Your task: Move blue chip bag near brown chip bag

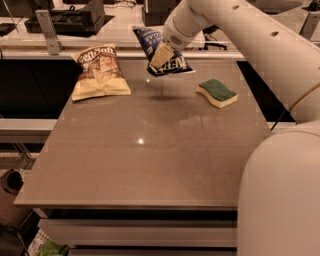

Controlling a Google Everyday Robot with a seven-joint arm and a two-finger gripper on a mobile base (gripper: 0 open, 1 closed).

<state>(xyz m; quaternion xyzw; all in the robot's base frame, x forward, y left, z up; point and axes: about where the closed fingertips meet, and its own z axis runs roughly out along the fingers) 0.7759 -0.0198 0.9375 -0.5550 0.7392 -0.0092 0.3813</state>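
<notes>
The blue chip bag (161, 50), crumpled navy foil with white lettering, hangs in the air above the table's far middle. My gripper (160, 58) is shut on it, its pale fingers clamped over the bag's front. The brown chip bag (99, 71), tan with a dark brown top and white lettering, lies flat on the table at the far left. The held bag is to the right of the brown bag, with a gap between them.
A green-and-yellow sponge (217, 92) lies at the far right of the brown table (150, 160). My white arm (260, 45) stretches across the upper right. A counter with dark equipment (75, 15) stands behind the table.
</notes>
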